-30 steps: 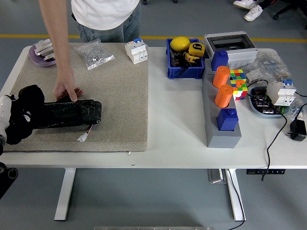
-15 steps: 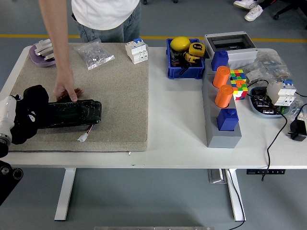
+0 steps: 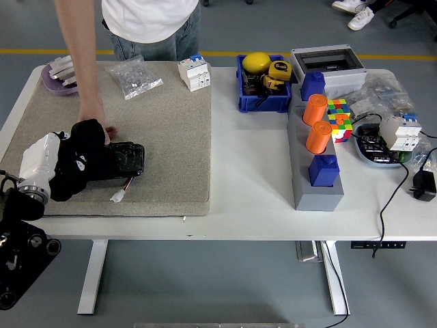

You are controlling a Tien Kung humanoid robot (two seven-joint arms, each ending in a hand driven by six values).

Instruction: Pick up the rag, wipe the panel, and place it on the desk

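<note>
Head view from above shows the left robot hand at the left of the frame, a black mass lying over the left part of the black panel; hand and rag are both black and merge, so the rag's outline is hard to make out and whether the fingers are curled around it or laid flat cannot be told. Only the panel's right portion shows clearly, with a red-and-white wire and a white connector trailing from its lower right corner. A person's hand reaches down from the top of the frame and rests at the panel's upper edge, just beside the robot hand; the person is cut off above the waist. All this lies on a beige mat covering the left half of the white table. At the mat's upper edge sit a purple dish, a clear bag of small parts and a white circuit breaker. To the right stand a blue bin of tools, a grey block carrying orange cylinders and blue blocks, and a colourful cube. Beyond is a grey floor with a yellow line.
</note>
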